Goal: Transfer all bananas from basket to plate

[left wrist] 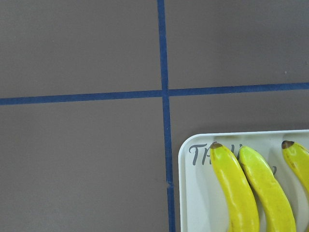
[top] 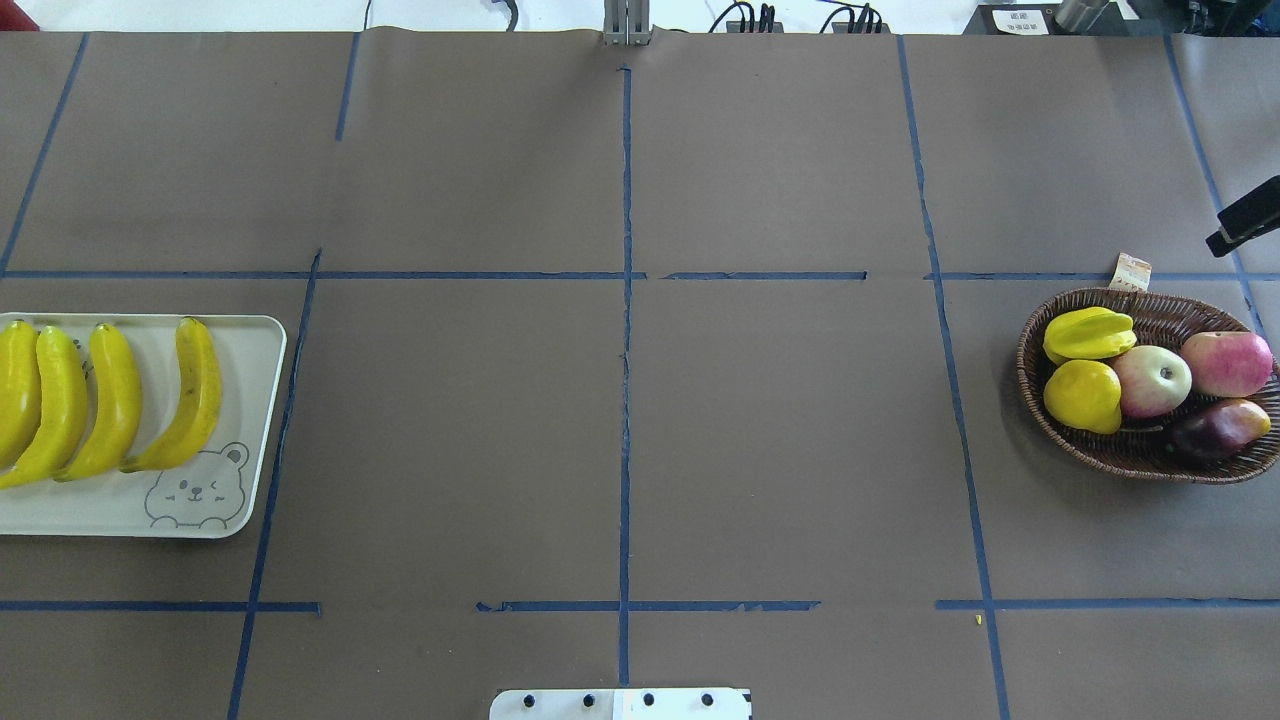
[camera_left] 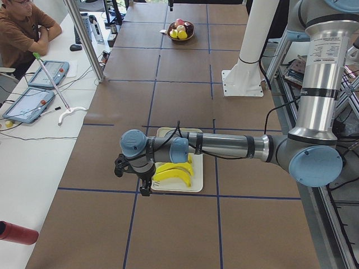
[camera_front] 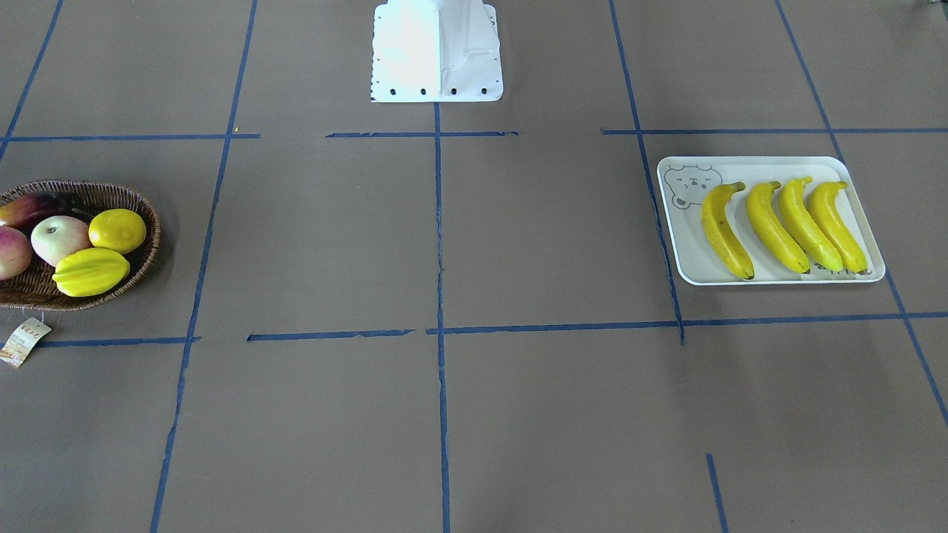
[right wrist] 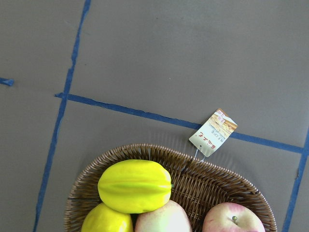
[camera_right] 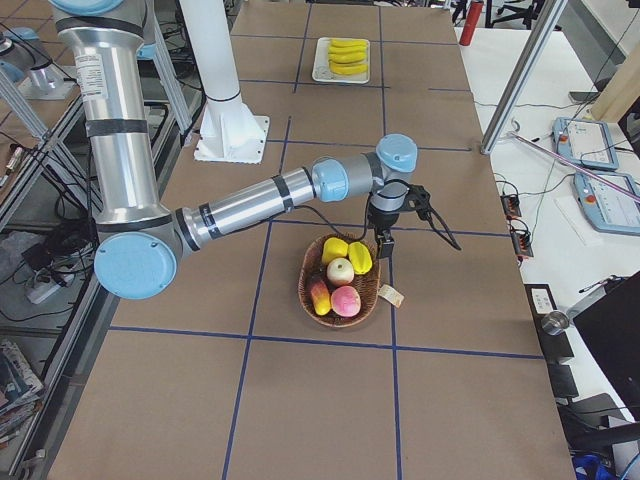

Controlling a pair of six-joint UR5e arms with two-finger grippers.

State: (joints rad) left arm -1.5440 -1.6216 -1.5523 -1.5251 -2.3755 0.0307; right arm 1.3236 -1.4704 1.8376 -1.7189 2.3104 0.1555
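Several yellow bananas (camera_front: 778,222) (top: 110,400) lie side by side on the off-white plate (camera_front: 685,252) (top: 120,515); the left wrist view catches their dark tips (left wrist: 236,188). The wicker basket (camera_front: 152,244) (top: 1140,462) (right wrist: 207,174) holds a starfruit (right wrist: 135,186), a lemon, apples and a dark fruit, and I see no banana in it. My left gripper (camera_left: 145,188) hangs over the plate's outer end. My right gripper (camera_right: 385,243) hangs above the basket's far side. Both are open.
A paper tag (camera_front: 26,340) (right wrist: 212,133) lies on the table beside the basket. The white robot base (camera_front: 437,52) stands at mid-table. A black part of the right arm (top: 1245,228) pokes in at the edge. A person (camera_left: 22,28) sits at a side table.
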